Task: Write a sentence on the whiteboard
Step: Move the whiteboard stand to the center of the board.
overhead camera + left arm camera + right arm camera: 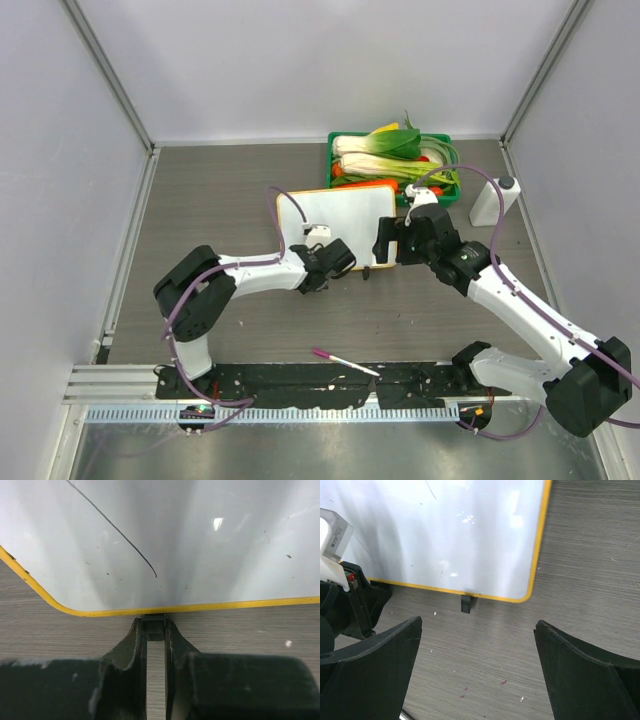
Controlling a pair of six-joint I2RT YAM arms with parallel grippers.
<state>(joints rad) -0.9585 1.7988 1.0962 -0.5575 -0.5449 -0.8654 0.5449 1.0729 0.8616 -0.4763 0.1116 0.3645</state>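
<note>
Top external view: the table (230,190) carries the whiteboard (340,215) lying flat at its centre, just in front of a green vegetable tray (395,165). No pink sentence shows on it, only a thin dark stroke, so the writing looks not yet begun. The left gripper (155,633) is pinched onto a black clip foot (155,623) at the board's near edge, probably to slide it along. The right gripper (477,623) hangs wide open and holds nothing above the near right corner. A pink marker (345,362) lies well apart by the bases.
</note>
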